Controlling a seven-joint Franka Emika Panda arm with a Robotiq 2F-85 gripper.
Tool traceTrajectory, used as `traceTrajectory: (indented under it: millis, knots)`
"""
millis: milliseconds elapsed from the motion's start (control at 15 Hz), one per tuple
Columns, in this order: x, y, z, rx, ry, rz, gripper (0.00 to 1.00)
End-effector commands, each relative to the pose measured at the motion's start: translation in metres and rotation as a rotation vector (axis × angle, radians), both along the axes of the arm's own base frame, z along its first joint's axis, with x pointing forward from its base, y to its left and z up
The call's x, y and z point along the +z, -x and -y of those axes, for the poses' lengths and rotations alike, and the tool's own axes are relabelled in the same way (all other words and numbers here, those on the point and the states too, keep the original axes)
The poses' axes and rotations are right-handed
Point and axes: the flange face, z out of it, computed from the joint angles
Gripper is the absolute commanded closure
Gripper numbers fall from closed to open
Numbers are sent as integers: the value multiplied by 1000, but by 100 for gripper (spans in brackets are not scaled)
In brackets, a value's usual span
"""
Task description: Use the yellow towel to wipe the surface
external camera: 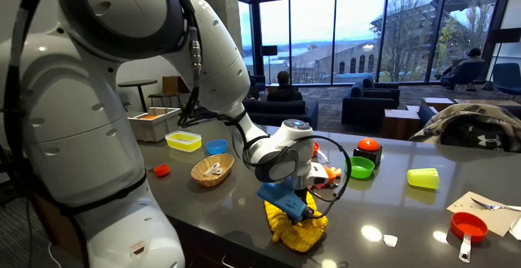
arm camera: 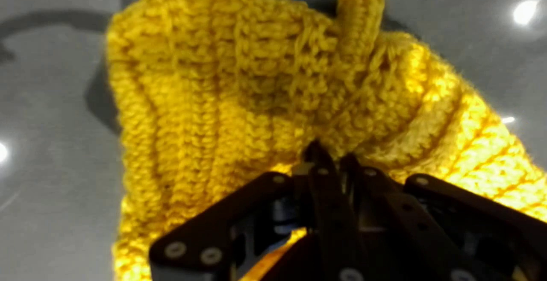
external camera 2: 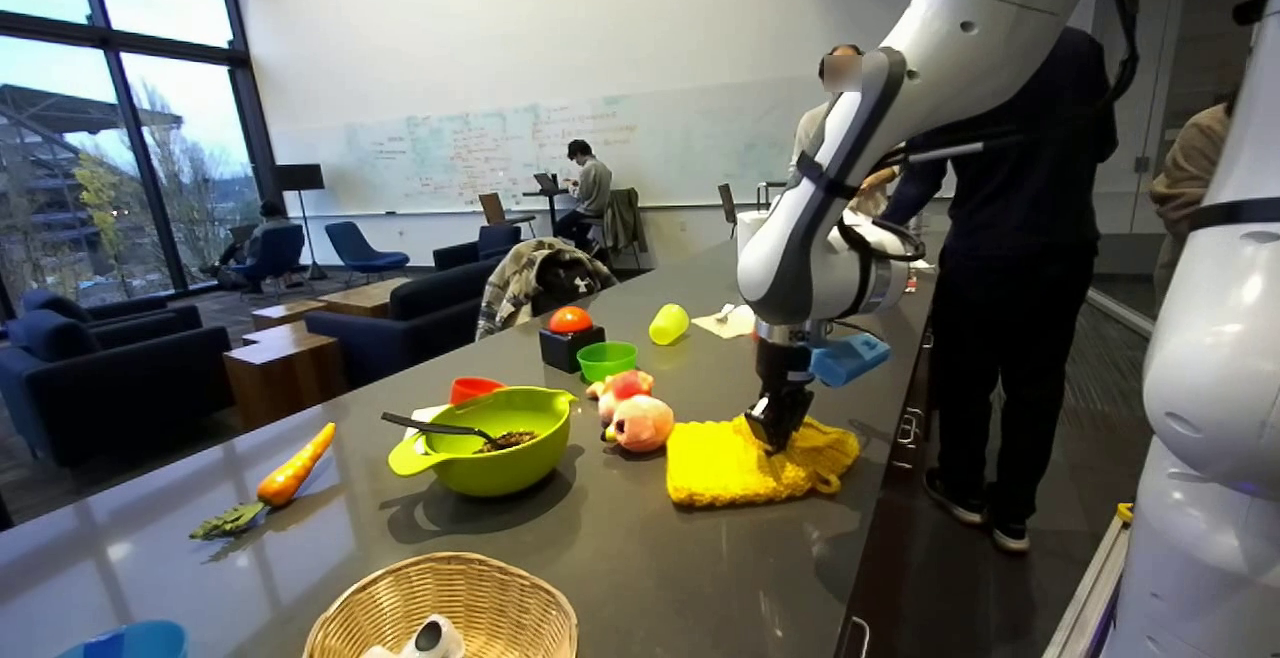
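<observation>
The yellow towel (external camera: 303, 237) is a thick knitted cloth with a small loop. It lies on the dark grey counter surface (external camera: 366, 203) near the edge on the robot's side. In an exterior view the towel (external camera 2: 715, 468) lies flat at one end and is bunched under the gripper (external camera 2: 775, 433). In the wrist view the towel (arm camera: 192, 80) fills most of the picture. My gripper (arm camera: 332, 155) points down into it with its fingers nearly together, a narrow gap between them, and cloth at the tips. The exact pinch is dark and blurred.
Pink plush toys (external camera 2: 637, 420) and a green bowl (external camera 2: 505, 468) with a spoon stand beside the towel. A wicker basket (external camera: 199, 174), green cup (external camera: 360, 168), red button box (external camera: 368, 154), yellow cup (external camera: 423, 178) and red measuring cup (external camera: 468, 223) stand around. A person (external camera 2: 1010, 268) stands beside the counter.
</observation>
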Motion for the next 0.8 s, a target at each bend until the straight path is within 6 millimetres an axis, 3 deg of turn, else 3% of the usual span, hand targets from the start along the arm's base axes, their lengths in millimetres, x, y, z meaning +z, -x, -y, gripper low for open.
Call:
traceTrajectory:
  millis: [0, 267, 467, 733]
  knots:
    - [-5, 7, -31, 71, -17, -24, 98]
    - [-11, 8, -34, 82, -11, -34, 98]
    - [-20, 9, -13, 37, -3, -49, 98]
    - [-26, -2, 31, -59, -6, -56, 98]
